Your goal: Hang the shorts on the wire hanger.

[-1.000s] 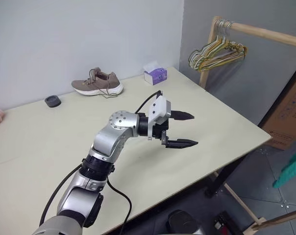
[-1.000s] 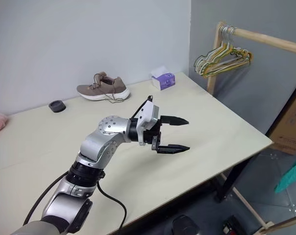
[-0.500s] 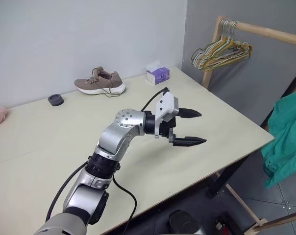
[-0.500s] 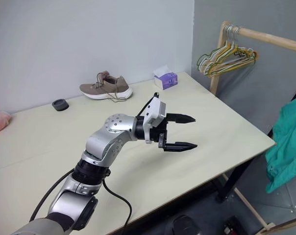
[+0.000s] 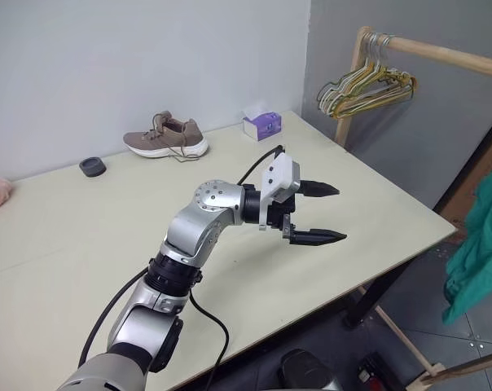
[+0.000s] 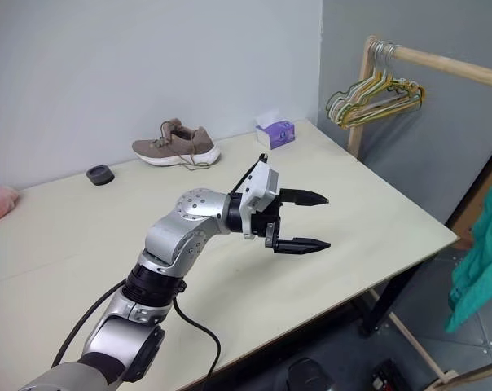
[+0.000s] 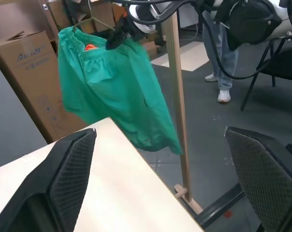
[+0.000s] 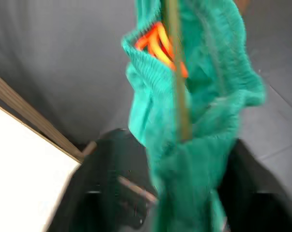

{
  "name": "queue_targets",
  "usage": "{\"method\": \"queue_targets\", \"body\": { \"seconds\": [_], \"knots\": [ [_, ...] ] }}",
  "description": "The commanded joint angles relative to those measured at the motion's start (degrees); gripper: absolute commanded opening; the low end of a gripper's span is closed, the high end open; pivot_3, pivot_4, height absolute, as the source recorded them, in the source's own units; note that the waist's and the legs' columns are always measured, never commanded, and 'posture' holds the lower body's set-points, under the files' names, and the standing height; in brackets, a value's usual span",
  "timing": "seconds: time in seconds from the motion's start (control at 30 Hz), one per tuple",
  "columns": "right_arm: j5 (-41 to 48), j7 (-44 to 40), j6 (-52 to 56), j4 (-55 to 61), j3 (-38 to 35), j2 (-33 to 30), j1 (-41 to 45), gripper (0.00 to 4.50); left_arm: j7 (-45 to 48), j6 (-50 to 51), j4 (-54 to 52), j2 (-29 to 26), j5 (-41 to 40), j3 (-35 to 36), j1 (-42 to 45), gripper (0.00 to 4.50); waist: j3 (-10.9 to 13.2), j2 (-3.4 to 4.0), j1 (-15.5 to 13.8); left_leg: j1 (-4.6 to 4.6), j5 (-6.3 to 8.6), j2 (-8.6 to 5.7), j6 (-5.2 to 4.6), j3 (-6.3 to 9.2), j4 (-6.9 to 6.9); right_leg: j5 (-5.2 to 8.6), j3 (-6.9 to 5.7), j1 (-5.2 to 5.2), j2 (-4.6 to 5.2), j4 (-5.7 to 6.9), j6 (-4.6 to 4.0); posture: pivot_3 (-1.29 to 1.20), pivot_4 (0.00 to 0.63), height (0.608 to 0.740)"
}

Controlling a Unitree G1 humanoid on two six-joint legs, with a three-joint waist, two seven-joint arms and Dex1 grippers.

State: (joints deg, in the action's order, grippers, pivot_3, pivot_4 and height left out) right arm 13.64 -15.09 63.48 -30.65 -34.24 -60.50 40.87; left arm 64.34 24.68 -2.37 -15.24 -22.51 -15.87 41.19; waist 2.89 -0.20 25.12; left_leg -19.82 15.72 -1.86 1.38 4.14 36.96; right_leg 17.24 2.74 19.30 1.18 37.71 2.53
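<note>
Teal shorts point(image 7: 112, 87), one wire hanger point(image 8: 177, 72)

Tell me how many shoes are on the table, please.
1. The brown shoe lies alone at the far edge of the table, near the wall, between the small dark round object and the purple tissue box. No second shoe is visible.

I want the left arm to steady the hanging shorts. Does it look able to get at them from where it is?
Probably not without leaning. The left pincer hovers open over the table, while the shorts hang beyond its right edge. Nothing blocks the way.
</note>
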Motion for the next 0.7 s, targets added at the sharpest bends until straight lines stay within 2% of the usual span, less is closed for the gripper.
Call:
{"method": "queue_targets", "body": {
  "seconds": [0.03, 0.1, 0.3, 0.5, 0.7],
  "knots": [
    [0.85, 2.58, -0.19, 9.36, -4.12, 1.09, -1.27, 3.94, -0.39, -1.03, 0.02, 0.31, -0.01, 0.53, 1.55, 4.50, -0.01, 0.01, -0.03, 0.00, 0.00, 0.00, 0.00, 0.01, 0.00, 0.00, 0.00, 0.00, 0.00, 0.00, 0.01, -0.44, 0.000, 0.740],
    [0.35, 4.41, -1.66, 15.04, -5.60, 2.41, -3.18, 4.46, -0.45, -1.42, 0.39, 0.10, 0.38, 0.56, 1.35, 4.50, -0.03, 0.04, -0.03, -0.01, 0.00, 0.00, 0.00, 0.03, 0.00, 0.00, 0.02, 0.00, 0.01, 0.00, 0.02, -0.44, 0.000, 0.740],
    [-3.25, 8.43, -9.75, 29.69, -4.41, 5.73, -9.52, 4.46, -0.80, -2.08, 1.70, -0.78, 1.42, 0.93, 0.53, 4.50, -0.04, 0.07, -0.13, -0.02, 0.00, -0.01, 0.00, 0.05, 0.00, 0.01, 0.07, 0.02, 0.01, 0.01, 0.05, -0.44, 0.000, 0.740],
    [-8.89, 13.19, -19.53, 35.70, -2.10, 7.81, -12.27, 4.46, -2.52, -2.79, 3.14, -2.06, 2.75, 1.51, -0.82, 4.50, -0.06, 0.09, -0.04, -0.01, 0.00, 0.00, 0.00, 0.06, -0.01, 0.02, 0.10, 0.03, 0.02, 0.01, 0.06, -0.43, 0.000, 0.740],
    [-7.80, 14.60, -7.82, 38.18, -3.99, 12.45, -11.95, 4.46, -3.55, -3.32, 2.99, -3.65, 3.44, 2.07, -2.93, 4.50, -0.05, 0.08, -0.40, -0.02, 0.00, 0.00, 0.00, 0.09, 0.00, 0.01, 0.09, 0.03, 0.02, 0.03, 0.06, -0.42, 0.000, 0.740]
  ]
}}
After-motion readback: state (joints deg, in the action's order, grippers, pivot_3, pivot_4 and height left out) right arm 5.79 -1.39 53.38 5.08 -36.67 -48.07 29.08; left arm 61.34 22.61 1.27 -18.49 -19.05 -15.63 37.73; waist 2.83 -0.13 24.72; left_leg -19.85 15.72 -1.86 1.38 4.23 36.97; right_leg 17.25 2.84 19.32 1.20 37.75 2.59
